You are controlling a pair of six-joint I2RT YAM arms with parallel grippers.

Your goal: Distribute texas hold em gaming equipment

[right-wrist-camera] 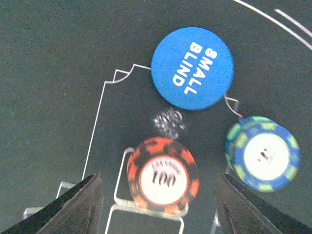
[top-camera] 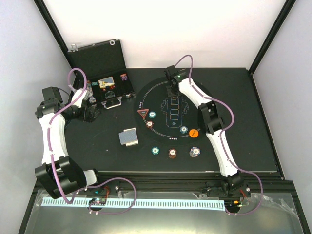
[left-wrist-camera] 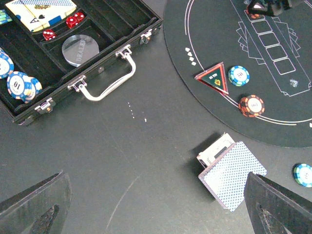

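My right hand (right-wrist-camera: 157, 195) is over the far side of the mat (top-camera: 146, 95). Its jaws stand apart around a red-brown chip (right-wrist-camera: 163, 175) lying flat on the mat, touching neither finger, so it holds nothing. The blue disc (right-wrist-camera: 192, 68) and a blue-green chip (right-wrist-camera: 262, 153) sit just beside that chip. If I lift off at a slant or swing sideways, a finger could clip one and slide it off its marked spot. My left hand (left-wrist-camera: 156, 209) hangs wide and empty above the table (left-wrist-camera: 122, 161), between the case (left-wrist-camera: 97, 29) and the deck of cards (left-wrist-camera: 231, 178). The deck's top cards sit skewed and overhanging, so a careless pinch there could fan them or knock some loose. From above I count three teal chips (top-camera: 152, 115), two more red-brown ones, one grey chip (top-camera: 194, 152), one orange disc (top-camera: 193, 132), one red triangle (top-camera: 143, 114) and one deck. The three pieces under my right hand are extra. The case holds more chips that I cannot count.
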